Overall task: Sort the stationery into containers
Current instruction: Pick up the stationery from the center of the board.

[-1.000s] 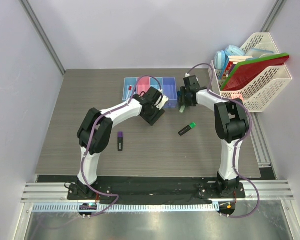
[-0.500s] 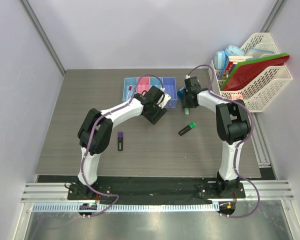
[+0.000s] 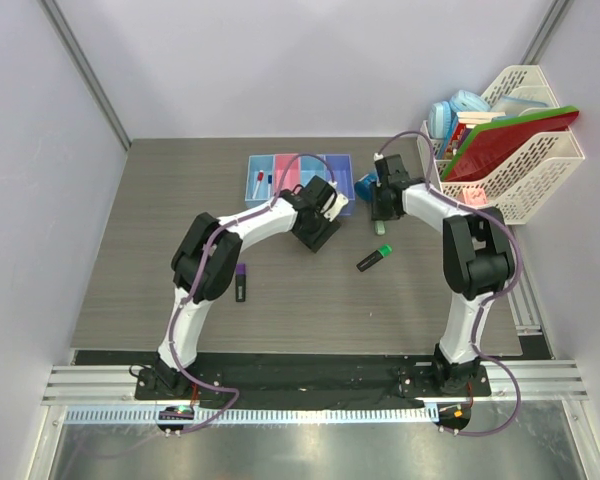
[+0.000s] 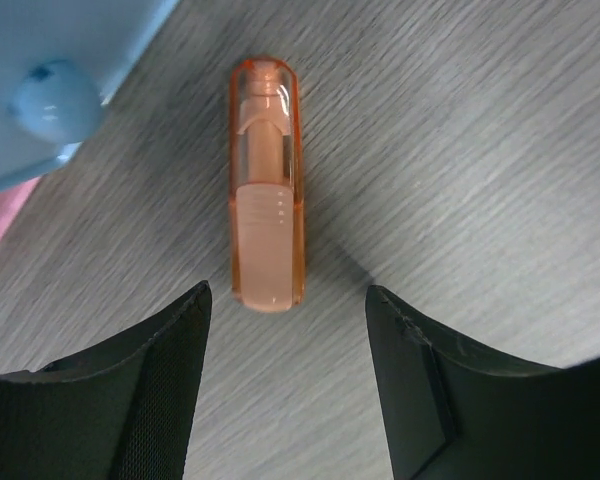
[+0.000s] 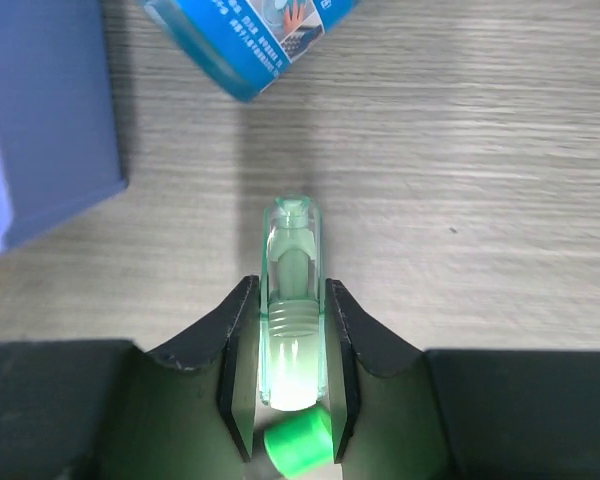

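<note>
- Containers (image 3: 292, 166): four translucent bins joined in a row stood in the upper middle of the top view. Small pens (image 3: 261, 180) lay in the leftmost light-blue bin.
- Left gripper (image 4: 286, 293): released. My two dark fingers stood apart at the bottom of the left wrist view, one on either side of the near end of the orange bit (image 4: 266, 190). Bare table (image 3: 150, 230) showed between each finger and the bit.
- Orange bit: it lay flat on the grey wood-grain surface, running up the middle of the left wrist view. It was near a light-blue corner of the containers at upper left.
- Right gripper (image 5: 290, 305): clenched on the pale-green bit (image 5: 293, 260). Both fingers pressed against its long sides in the lower middle of the right wrist view, and its far end stuck out past the fingertips.
- Blue roll (image 5: 255, 40): it lay on the table at the top of the right wrist view, apart from the pale-green bit. The purple-blue bin (image 5: 40, 110) filled the upper left.
- Green highlighter (image 3: 374, 259): it lay on the table right of centre in the top view.
- Purple highlighter (image 3: 241, 283): it lay left of centre, well apart from the green one.
- White file rack (image 3: 540, 170): it stood at the upper right, holding the red and green folders (image 3: 495, 150).
</note>
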Controlling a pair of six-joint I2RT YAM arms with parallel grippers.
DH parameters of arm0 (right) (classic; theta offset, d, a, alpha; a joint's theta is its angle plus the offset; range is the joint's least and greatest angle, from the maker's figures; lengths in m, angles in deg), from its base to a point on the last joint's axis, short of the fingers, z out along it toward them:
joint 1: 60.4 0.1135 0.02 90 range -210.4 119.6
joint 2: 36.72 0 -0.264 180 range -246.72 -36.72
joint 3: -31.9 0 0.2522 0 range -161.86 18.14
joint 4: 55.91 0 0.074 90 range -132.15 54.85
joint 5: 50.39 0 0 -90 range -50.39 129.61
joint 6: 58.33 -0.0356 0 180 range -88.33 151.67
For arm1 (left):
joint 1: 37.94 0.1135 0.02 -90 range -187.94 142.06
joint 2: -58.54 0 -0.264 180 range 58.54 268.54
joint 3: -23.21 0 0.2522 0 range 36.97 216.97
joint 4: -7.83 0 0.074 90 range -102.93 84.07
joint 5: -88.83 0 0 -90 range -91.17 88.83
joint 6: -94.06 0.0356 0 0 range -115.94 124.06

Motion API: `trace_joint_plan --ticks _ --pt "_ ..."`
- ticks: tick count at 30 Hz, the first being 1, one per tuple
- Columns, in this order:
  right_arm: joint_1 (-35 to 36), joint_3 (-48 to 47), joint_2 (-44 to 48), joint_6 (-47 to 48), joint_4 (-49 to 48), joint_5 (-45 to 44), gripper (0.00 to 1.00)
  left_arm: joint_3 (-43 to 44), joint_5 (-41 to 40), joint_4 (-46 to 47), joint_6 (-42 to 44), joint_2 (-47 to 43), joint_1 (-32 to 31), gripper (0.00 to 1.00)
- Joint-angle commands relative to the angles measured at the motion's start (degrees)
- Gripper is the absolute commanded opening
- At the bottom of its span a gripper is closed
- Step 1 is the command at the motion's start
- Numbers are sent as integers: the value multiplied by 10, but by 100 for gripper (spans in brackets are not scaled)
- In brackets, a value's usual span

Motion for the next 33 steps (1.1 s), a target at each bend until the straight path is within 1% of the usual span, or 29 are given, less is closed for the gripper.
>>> trace_joint_plan --ticks 1,4,7,8,10,11,12,13,14,16,21,23,29,33 --pt "-4 7 77 32 -3 -2 9 31 8 11 -2 16 -3 64" --pt "-5 15 108 41 -5 0 9 33 9 16 -1 25 -3 61" --pt "-5 21 138 48 -5 1 9 34 13 16 -4 33 -3 57" --pt "-4 24 144 50 -4 -1 9 35 13 16 -5 35 -3 51" --pt "-5 22 160 55 -4 -2 9 34 13 15 -6 38 -4 44" --pt "-6 21 165 56 -4 -2 9 36 31 13 -7 37 -3 33" --pt "-6 20 169 59 -2 -2 9 35 36 11 -7 37 -3 28" --pt "-7 15 178 59 -1 -1 9 36 39 9 -8 37 -3 20" --pt "-9 12 182 59 0 -2 9 37 46 7 -8 38 -3 8" --pt "-10 4 192 59 1 -1 9 39 51 -3 -8 40 -3 0" --pt "-13 -11 207 55 4 5 9 40 64 -31 -4 30 -3 0" --pt "-14 -12 213 52 4 7 9 38 72 -44 -1 10 -3 0" --pt "-24 -18 216 43 4 17 10 15 116 -34 -6 -88 8 0" --pt "-26 -19 219 35 3 21 10 16 121 -7 -36 -140 37 0"
